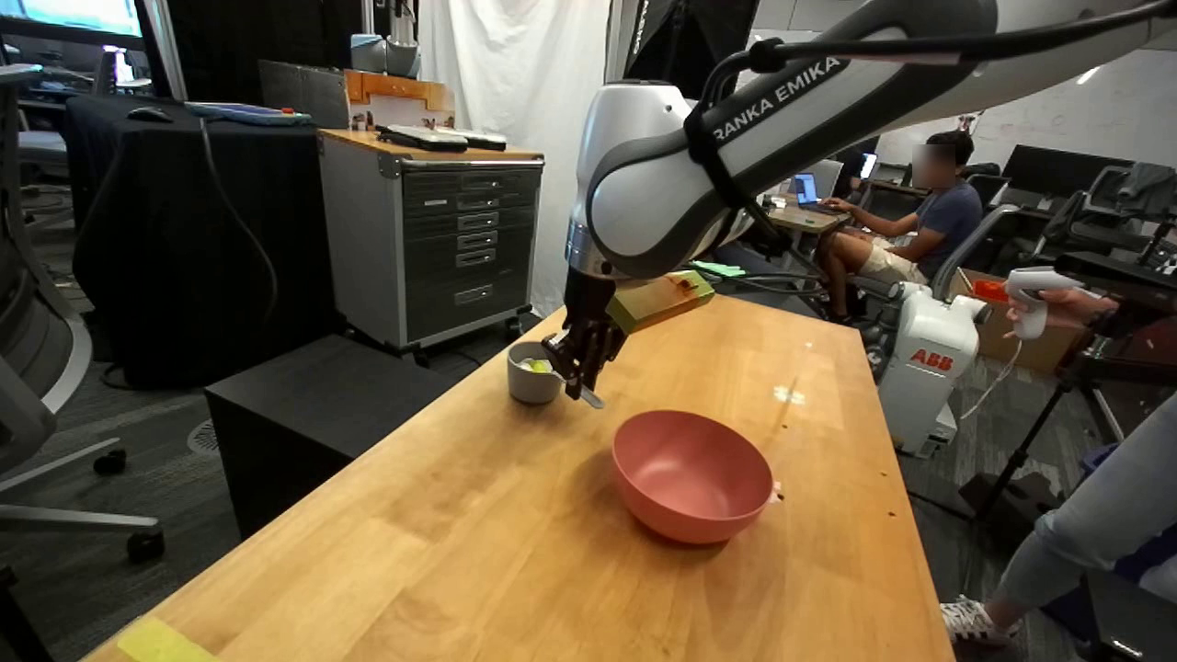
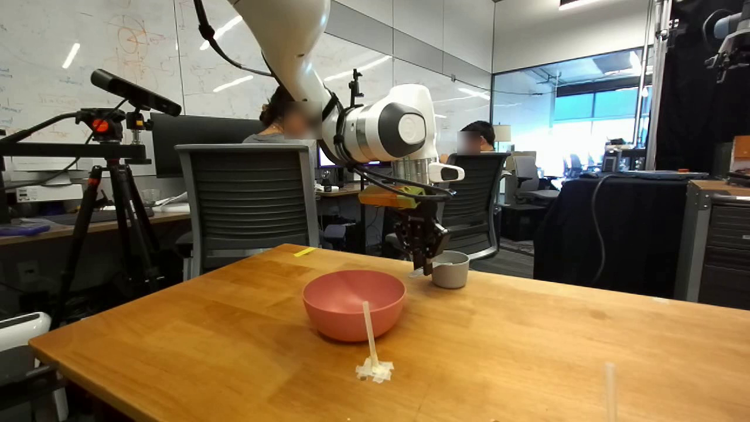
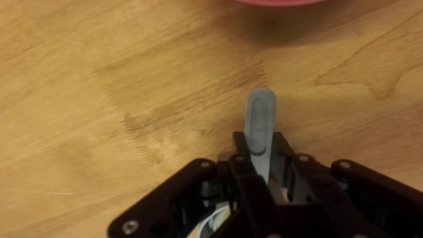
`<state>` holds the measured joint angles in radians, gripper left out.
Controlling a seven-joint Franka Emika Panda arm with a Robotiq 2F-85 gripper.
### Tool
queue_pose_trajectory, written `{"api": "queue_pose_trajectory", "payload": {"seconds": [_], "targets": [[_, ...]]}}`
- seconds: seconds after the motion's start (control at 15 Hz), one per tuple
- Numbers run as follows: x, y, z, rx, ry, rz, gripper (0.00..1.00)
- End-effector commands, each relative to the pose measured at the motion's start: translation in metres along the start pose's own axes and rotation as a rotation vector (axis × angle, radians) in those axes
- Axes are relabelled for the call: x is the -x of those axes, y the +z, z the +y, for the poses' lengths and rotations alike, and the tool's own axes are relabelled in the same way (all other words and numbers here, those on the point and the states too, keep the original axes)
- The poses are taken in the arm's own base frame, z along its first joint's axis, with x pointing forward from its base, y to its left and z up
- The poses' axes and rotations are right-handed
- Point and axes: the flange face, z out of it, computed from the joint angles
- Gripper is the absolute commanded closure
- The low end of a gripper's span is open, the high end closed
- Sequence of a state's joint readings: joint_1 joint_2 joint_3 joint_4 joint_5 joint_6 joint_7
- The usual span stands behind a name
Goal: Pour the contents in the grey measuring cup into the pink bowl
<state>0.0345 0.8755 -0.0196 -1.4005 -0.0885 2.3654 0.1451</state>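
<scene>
1. In an ext. view: grey meas. cup (image 1: 531,387) upright on table (image 1: 497,506), yellow contents (image 1: 535,366) inside
2. In an ext. view: gripper (image 2: 423,270) btwn cup & pink bowl (image 2: 343,321)
3. Wrist view: gripper clenched on cup's handle (image 3: 260,122), bowl's rim (image 3: 281,2) at top edge

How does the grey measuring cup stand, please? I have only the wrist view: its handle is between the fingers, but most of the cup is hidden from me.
Observer: In both exterior views, the grey measuring cup stands upright on the wooden table.
Operator: Thank you. And how is the pink bowl placed? I see only a strip of it.
Observer: Both exterior views show it upright, with its opening facing up.
Operator: Is there something near it that I could hit by accident?
Observer: Perhaps yes: in an exterior view, a pale stick rises from a patch of tape near it.
</scene>
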Motion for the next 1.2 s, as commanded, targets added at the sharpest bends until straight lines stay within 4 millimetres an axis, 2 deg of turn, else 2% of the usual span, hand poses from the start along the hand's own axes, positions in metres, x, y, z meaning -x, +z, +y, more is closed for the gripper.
{"api": "queue_pose_trajectory", "payload": {"seconds": [0.0, 0.73, 1.13], "targets": [[-0.005, 0.0, 0.0, 0.003, 0.015, 0.006, 0.94], [0.001, -0.021, 0.0, 0.018, -0.043, 0.006, 0.94], [0.004, -0.039, 0.013, 0.041, -0.088, 0.003, 0.94]]}}
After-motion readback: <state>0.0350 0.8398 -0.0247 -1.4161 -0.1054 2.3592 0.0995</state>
